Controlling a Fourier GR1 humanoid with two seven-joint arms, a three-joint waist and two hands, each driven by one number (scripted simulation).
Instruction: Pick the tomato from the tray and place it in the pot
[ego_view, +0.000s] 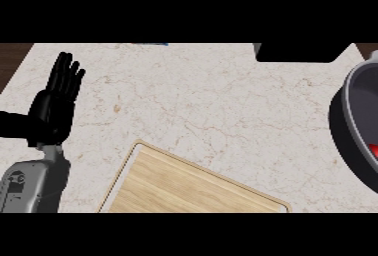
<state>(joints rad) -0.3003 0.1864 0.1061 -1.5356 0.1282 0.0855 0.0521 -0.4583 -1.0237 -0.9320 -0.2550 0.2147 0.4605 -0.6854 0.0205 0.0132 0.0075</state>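
A wooden tray (184, 187) lies at the lower middle of the counter with nothing showing on its visible part. At the right edge stands a grey pot (354, 112), cut off by the frame. A small red patch, the tomato (373, 149), shows inside the pot at the frame's edge. My left hand (57, 97) rests at the left, fingers straight and pointing up, holding nothing. My right hand does not show.
A black object (303, 52) sits at the counter's back right. Dark wood (13, 60) shows beyond the counter's left edge. Pale marble counter (214, 100) stretches between the hand and the pot.
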